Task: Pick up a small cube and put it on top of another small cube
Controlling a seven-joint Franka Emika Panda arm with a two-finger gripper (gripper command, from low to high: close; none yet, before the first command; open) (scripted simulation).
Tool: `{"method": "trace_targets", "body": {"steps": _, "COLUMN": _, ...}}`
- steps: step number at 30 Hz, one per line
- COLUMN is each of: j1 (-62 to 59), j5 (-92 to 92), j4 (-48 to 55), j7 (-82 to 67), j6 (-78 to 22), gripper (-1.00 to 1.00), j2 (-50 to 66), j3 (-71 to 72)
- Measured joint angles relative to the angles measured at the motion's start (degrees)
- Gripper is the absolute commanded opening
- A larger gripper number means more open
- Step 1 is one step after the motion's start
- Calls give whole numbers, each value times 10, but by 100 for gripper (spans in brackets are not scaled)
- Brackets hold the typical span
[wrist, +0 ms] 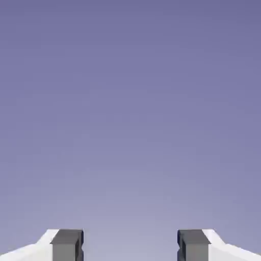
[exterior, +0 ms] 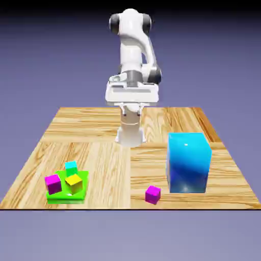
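Observation:
Two tiny magenta cubes show in the exterior view. One magenta cube (exterior: 152, 194) lies alone on the table near the front edge, left of the big blue block. A second magenta cube (exterior: 52, 182) sits on a green pad at the front left, beside the tiny cyan-teal cube (exterior: 71, 166). My gripper (exterior: 132, 107) hangs high over the table's far middle, well away from all cubes. In the hand view its fingertips (wrist: 67, 243) stand wide apart, so the gripper (wrist: 130, 247) is open with nothing between them, and only the plain backdrop shows.
A big glossy blue block (exterior: 188, 162) stands at the exterior view's right. The tiny yellow cube (exterior: 74, 182) shares the green pad (exterior: 65, 197) with the magenta and teal cubes. The wooden table (exterior: 102, 153) ends just in front of the pad.

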Motion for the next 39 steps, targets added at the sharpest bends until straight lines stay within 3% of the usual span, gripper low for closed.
{"method": "trace_targets", "body": {"steps": 26, "j1": -188, "j5": -38, "j4": 328, "j7": 390, "j6": -352, "gripper": 0, "j2": 540, "j3": 255}}
{"method": "trace_targets", "body": {"steps": 28, "j1": -191, "j5": -38, "j4": 333, "j7": 395, "j6": -357, "gripper": 0, "j2": 547, "j3": 258}}
{"method": "trace_targets", "body": {"steps": 32, "j1": -156, "j5": -77, "j4": 330, "j7": 418, "j6": -273, "gripper": 0, "j2": 630, "j3": 220}}
{"method": "trace_targets", "body": {"steps": 33, "j1": -155, "j5": -77, "j4": 330, "j7": 418, "j6": -272, "gripper": -100, "j2": 631, "j3": 220}}
{"method": "trace_targets", "body": {"steps": 39, "j1": -191, "j5": -37, "j4": 333, "j7": 394, "j6": -356, "gripper": -100, "j2": 548, "j3": 258}}
